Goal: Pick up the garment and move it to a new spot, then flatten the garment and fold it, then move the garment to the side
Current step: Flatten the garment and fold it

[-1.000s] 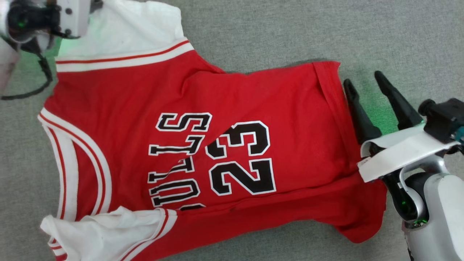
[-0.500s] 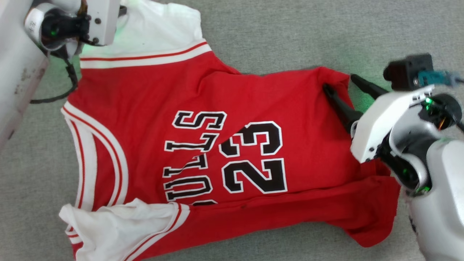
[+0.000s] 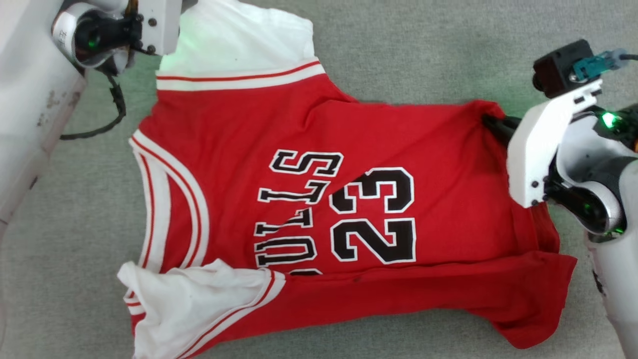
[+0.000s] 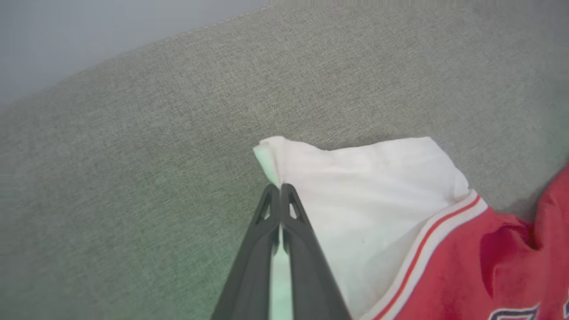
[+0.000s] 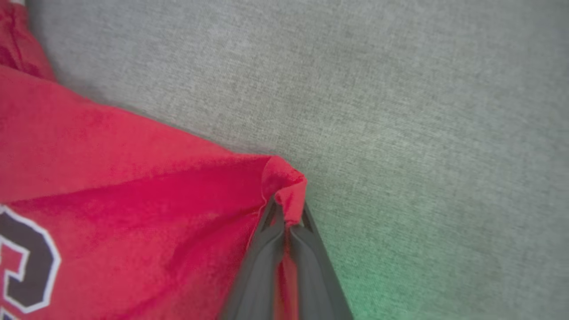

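Within the last second the right gripper [image 5: 286, 213], which stood open beside the hem, has come across and shut its fingers on the far hem corner [image 5: 284, 182] of the garment [image 3: 239, 129]. Red cloth is pinched between the tips. The left gripper [image 4: 280, 189] has likewise closed, its tips together on the corner of the far white sleeve [image 4: 355, 186].

With both far corners held, a lift or a fold toward the near side looks ready to begin. The garment lies print-up on the grey fabric surface [image 3: 398, 50], not yet flat. Its near sleeve [image 3: 189, 294] is crumpled, and a long crease [image 3: 448, 259] runs along the near side. A black cable [image 3: 99, 129] dangles from the left arm just beside the collar and could snag the cloth.
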You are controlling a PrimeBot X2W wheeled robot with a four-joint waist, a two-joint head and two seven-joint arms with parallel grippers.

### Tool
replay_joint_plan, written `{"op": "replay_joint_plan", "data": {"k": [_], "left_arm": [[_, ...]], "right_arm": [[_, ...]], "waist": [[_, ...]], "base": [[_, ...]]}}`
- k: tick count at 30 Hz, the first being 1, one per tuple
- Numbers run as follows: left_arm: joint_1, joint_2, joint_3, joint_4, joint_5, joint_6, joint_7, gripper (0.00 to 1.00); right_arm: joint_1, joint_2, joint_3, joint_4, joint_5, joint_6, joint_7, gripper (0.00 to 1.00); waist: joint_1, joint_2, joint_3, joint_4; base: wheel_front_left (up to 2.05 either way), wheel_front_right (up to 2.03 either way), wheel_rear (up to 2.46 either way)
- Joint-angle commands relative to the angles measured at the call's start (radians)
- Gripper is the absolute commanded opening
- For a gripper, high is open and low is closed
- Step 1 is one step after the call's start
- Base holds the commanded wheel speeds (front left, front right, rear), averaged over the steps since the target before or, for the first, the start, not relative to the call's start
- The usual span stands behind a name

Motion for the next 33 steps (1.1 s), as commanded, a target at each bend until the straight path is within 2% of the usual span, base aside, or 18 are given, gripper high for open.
{"op": "replay_joint_plan", "data": {"k": [1,14,17,22,24,25,26,27,28,29,33], "left_arm": [[0.005,0.003,0.003,-0.011,-0.011,-0.007,-0.006,0.00],[0.056,0.087,-0.022,-0.192,-0.077,-0.006,0.063,0.00],[0.095,0.124,-0.034,-0.283,-0.087,0.013,0.090,0.00],[0.174,0.210,-0.049,-0.477,-0.111,0.090,0.133,0.00],[0.210,0.249,-0.052,-0.564,-0.124,0.129,0.142,0.00],[0.250,0.290,-0.056,-0.650,-0.138,0.168,0.147,0.00],[0.271,0.310,-0.060,-0.690,-0.146,0.188,0.149,0.00],[0.271,0.310,-0.060,-0.690,-0.146,0.188,0.149,0.00],[0.314,0.349,-0.068,-0.768,-0.158,0.225,0.151,0.00],[0.314,0.349,-0.068,-0.768,-0.158,0.225,0.151,0.00],[0.402,0.407,-0.092,-0.886,-0.174,0.287,0.136,0.00]], "right_arm": [[0.027,-0.021,-0.012,0.001,-0.002,-0.002,0.008,0.00],[0.112,-0.173,-0.008,-0.101,0.063,-0.002,0.015,0.00],[0.158,-0.219,-0.005,-0.133,0.100,-0.002,0.029,0.00],[0.239,-0.268,-0.014,-0.184,0.147,-0.002,0.058,0.00],[0.274,-0.285,-0.021,-0.205,0.163,-0.002,0.080,0.00],[0.311,-0.298,-0.027,-0.227,0.177,-0.002,0.100,0.00],[0.329,-0.306,-0.032,-0.236,0.185,-0.002,0.109,0.00],[0.329,-0.306,-0.032,-0.236,0.185,-0.002,0.109,0.00],[0.372,-0.316,-0.040,-0.254,0.204,-0.002,0.130,0.00],[0.372,-0.316,-0.040,-0.254,0.204,-0.002,0.130,0.00],[0.452,-0.324,-0.051,-0.282,0.232,-0.002,0.168,0.00]], "waist": [[0.0000,-0.0001,-0.033,0.027],[0.0000,-0.0001,-0.143,0.104],[0.0000,-0.0001,-0.173,0.121],[0.0000,-0.0001,-0.215,0.141],[0.0000,-0.0001,-0.228,0.148],[0.0000,-0.0001,-0.238,0.152],[0.0000,-0.0001,-0.242,0.155],[0.0000,-0.0001,-0.242,0.155],[0.0000,-0.0001,-0.249,0.159],[0.0000,-0.0001,-0.249,0.159],[0.0000,-0.0001,-0.256,0.163]], "base": [[0.00,0.00,0.00],[0.00,0.00,0.00],[0.00,0.00,0.00],[0.00,0.00,0.00],[0.00,0.00,0.00],[0.00,0.00,0.00],[0.00,0.00,0.00],[0.00,0.00,0.00],[0.00,0.00,0.00],[0.00,0.00,0.00],[0.00,0.00,0.00]]}}
